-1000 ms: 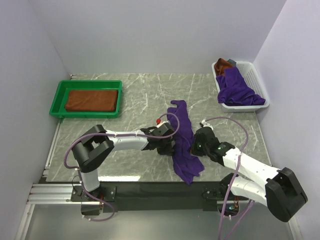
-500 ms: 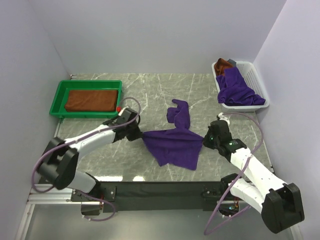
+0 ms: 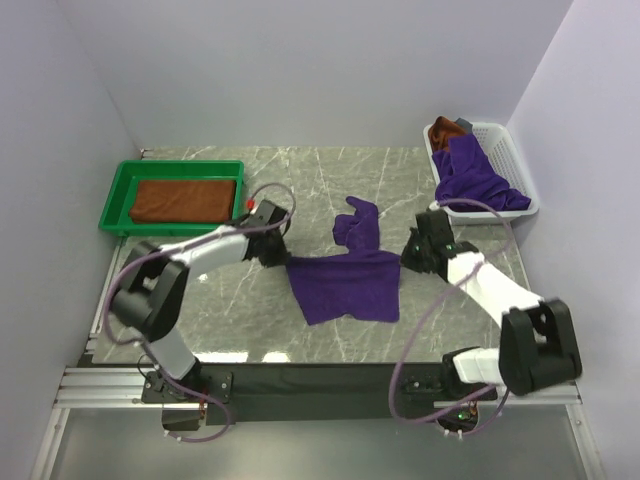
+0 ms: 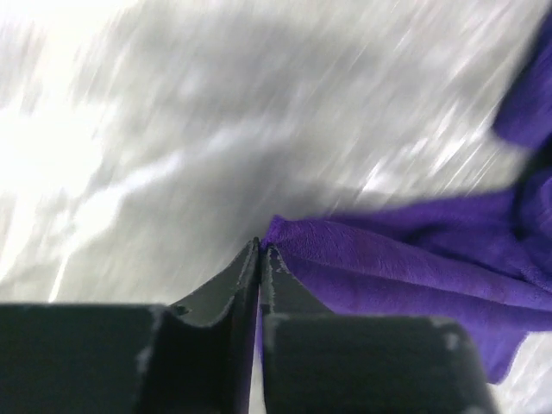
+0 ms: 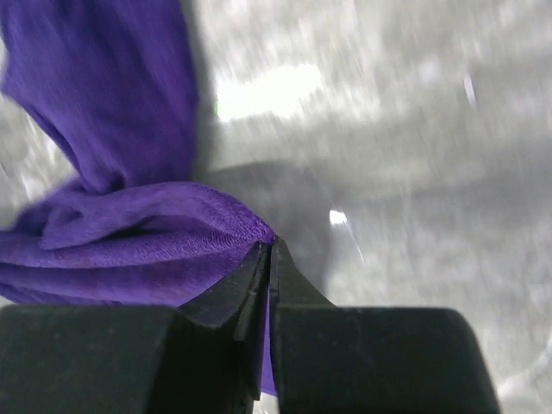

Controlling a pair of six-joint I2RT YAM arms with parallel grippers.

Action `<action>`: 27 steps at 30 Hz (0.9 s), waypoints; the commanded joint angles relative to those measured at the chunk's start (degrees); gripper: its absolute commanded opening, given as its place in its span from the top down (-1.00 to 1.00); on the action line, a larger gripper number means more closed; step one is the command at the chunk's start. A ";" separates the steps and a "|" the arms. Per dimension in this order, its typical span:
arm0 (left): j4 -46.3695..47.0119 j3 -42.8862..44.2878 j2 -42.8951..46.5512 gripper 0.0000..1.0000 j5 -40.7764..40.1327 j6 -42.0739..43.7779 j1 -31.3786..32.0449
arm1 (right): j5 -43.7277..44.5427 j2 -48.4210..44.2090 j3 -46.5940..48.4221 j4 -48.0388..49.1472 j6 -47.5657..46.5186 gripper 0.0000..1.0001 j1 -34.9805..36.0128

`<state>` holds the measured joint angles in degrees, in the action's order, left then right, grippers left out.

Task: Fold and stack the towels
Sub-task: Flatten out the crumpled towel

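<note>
On table centre, spread towel; tray back-left holds folded towel; basket back-right holds heaped towels.

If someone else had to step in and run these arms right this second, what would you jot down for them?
Left end effector: shut on one corner of the purple towel.
Right end effector: shut on the opposite corner. The towel is stretched between them on the table, with one end bunched on the far side.
Done: one brown towel lies folded flat in the green tray.
Left: fold the held towel and stack it, then do the second purple towel and second brown towel in the white basket.
</note>
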<state>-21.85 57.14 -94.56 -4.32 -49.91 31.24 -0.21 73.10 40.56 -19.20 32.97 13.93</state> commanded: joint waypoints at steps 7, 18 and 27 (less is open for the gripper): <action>-1.27 17.83 -5.29 -0.36 -5.62 6.24 -0.31 | 2.66 4.62 12.54 0.48 -4.32 0.15 -0.84; -3.29 -0.45 6.68 -0.52 -5.44 -5.63 13.22 | 3.90 -8.06 -2.32 -6.98 -5.72 -0.05 -0.14; -1.44 -2.04 0.35 -0.36 -6.49 -9.86 18.85 | 3.90 -3.23 -3.20 -8.14 -4.67 -0.04 2.85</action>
<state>-24.32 54.65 -92.62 -9.15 -57.49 49.98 2.79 68.51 37.67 -27.59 28.23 15.68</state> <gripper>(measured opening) 0.689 0.524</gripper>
